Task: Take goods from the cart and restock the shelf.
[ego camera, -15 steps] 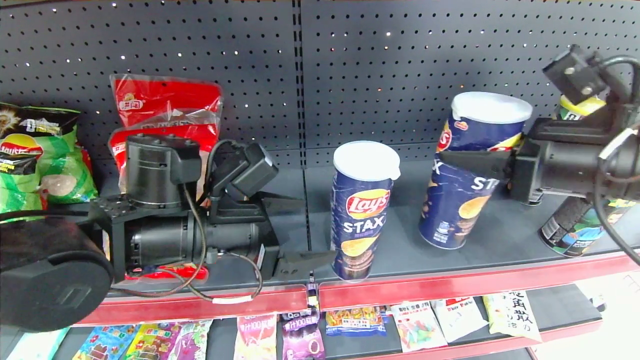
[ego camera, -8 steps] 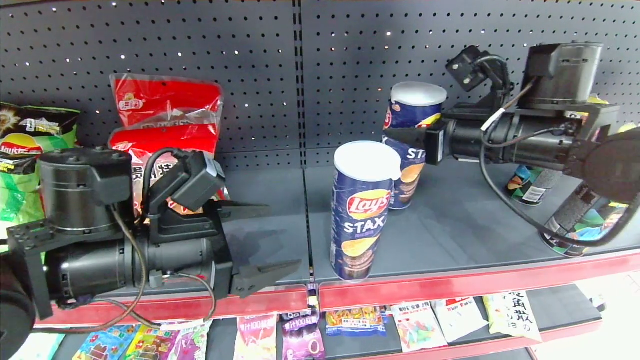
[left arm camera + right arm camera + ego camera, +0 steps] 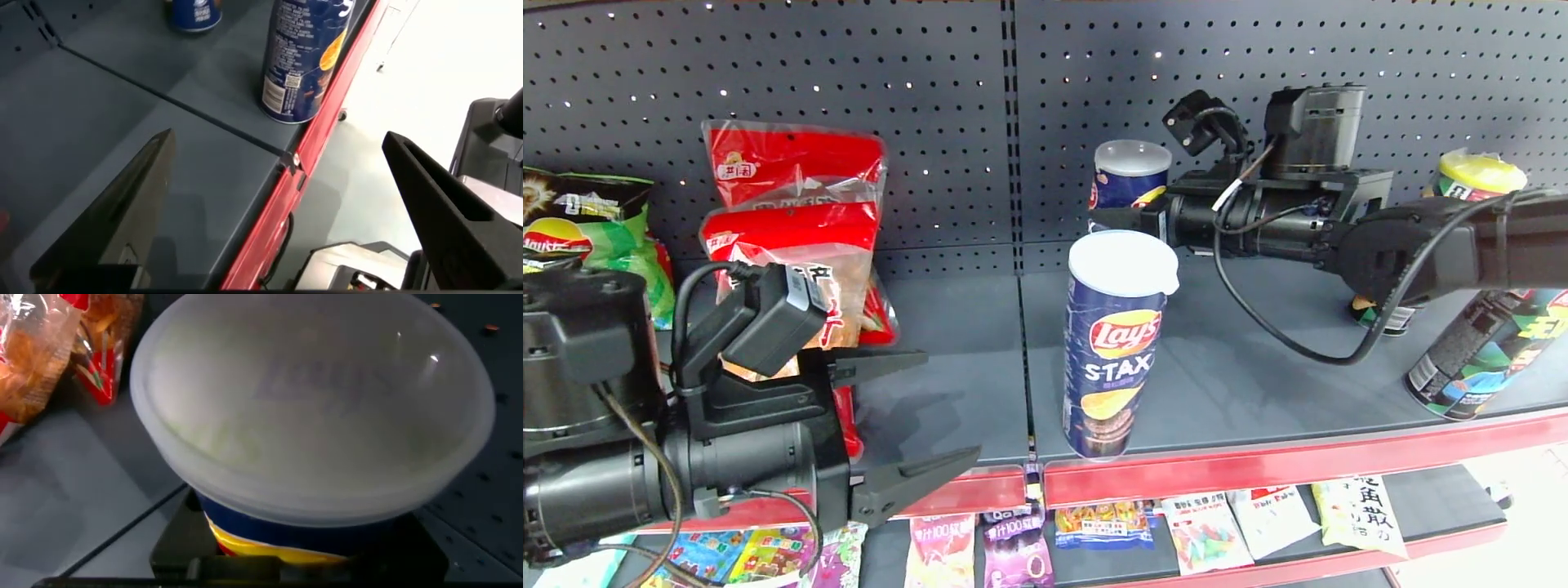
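Head view question from shelfnoob: what's the right gripper doing back there?

tubewatcher: It's pinched onto the rear blue cardboard crisp tube, the one with the frosty white plastic lid. The fingers are clamped on its sides just under that lid. The tube is upright, deep on the dark grey metal shelf, close to the perforated back panel. It's at 12 o'clock from the front blue cardboard crisp tube, which hides its base, so I can't tell if it's touching the shelf. Right wrist view has the rear tube right up close.

shelfnoob: And the other arm?

tubewatcher: The left gripper is spread wide with nothing in it. It's at about 8 o'clock from the front tube, hanging over the shelf's red front lip. In the left wrist view one finger is over the grey shelf and the other is out past the lip. The front tube stands upright just inside the edge.

shelfnoob: Neighbours?

tubewatcher: Red plastic snack bags at 9 o'clock, leaning on the back panel. A green chip bag is farther out the same way. There's a yellow-lidded can at 2 o'clock and a tilted dark printed can at 3 o'clock.
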Robot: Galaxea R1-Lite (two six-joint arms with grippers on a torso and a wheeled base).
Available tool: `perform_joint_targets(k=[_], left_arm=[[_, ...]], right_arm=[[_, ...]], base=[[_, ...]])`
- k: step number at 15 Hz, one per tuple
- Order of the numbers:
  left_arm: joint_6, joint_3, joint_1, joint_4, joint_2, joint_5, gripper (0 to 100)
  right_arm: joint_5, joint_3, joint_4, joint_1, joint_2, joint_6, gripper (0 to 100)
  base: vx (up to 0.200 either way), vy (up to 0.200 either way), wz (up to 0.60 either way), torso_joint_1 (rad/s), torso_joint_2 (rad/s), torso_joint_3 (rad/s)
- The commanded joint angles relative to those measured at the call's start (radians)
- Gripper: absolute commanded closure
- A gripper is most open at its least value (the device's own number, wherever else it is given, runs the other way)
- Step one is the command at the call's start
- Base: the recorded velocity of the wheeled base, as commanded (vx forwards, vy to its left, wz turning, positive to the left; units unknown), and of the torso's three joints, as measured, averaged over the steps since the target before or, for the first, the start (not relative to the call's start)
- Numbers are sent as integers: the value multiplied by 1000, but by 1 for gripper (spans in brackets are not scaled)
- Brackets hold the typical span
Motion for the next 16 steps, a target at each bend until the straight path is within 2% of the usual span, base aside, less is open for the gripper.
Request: perform_joint_targets(k=[1, 6, 10, 11, 14, 16], left_arm=[[0, -2, 1, -1, -1, 1, 0], [-19, -3, 3, -1, 2, 1, 0], [-19, -5, 1, -1, 11, 2, 0], [-19, -6, 1, -2, 17, 2, 0], [-19, -8, 1, -2, 20, 1, 0], [-17, -13, 1, -2, 26, 2, 0]], right_arm=[[0, -18, 1, 8, 31, 1, 100], [0, -26, -1, 30, 46, 4, 100], [-1, -35, 1, 30, 52, 9, 100], [0, -27, 1, 28, 51, 9, 0], [-3, -24, 1, 30, 44, 29, 0], [-47, 6, -2, 30, 23, 33, 0]], base=[[0, 0, 0, 0, 0, 0], [0, 0, 0, 0, 0, 0], [0, 0, 0, 0, 0, 0], [0, 0, 0, 0, 0, 0], [0, 0, 0, 0, 0, 0], [0, 0, 0, 0, 0, 0]])
